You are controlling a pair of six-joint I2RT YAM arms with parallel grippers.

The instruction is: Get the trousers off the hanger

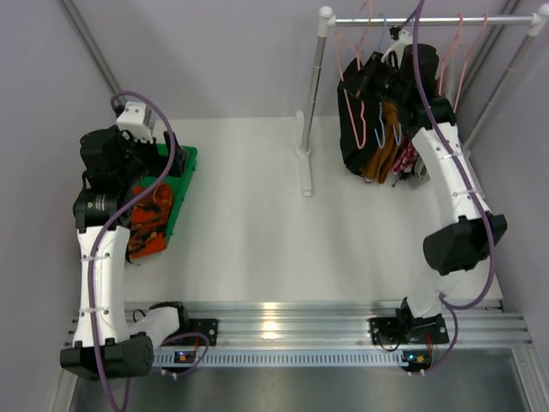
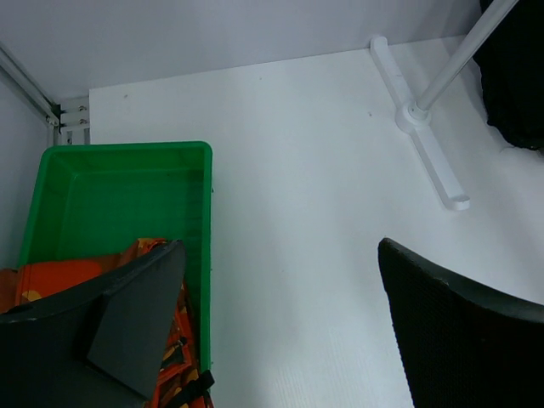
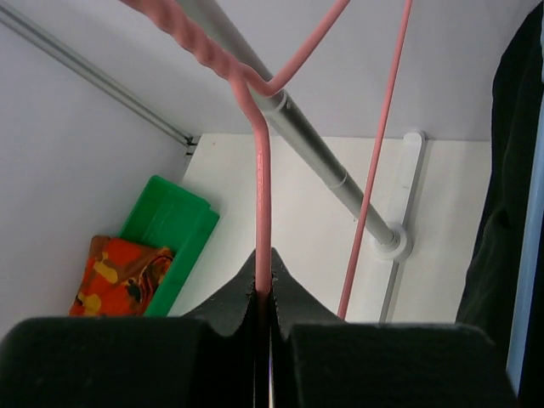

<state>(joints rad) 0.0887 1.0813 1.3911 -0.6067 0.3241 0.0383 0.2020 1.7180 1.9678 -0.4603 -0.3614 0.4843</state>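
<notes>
Right gripper (image 3: 263, 293): clenched on the wire of a pink hanger (image 3: 262, 195), pads pressed together with the wire pinched between them. The hanger's hook is held up above the rail of the rack (image 1: 429, 19). Can't tell from the wrist view whether this hanger carries cloth.

Just right of it the black trousers (image 1: 364, 103) hang off the rail, with the mustard-brown trousers (image 1: 386, 146) and floral trousers (image 1: 407, 159) bunched below and beside them.

Left gripper (image 2: 280, 246): released, fingers spread wide, holding nothing, above the right wall of the green bin (image 2: 119, 187). The orange trousers (image 2: 68, 272) lie crumpled in the bin's near end, at the left edge of the table (image 1: 257, 215), well apart from the rack.
</notes>
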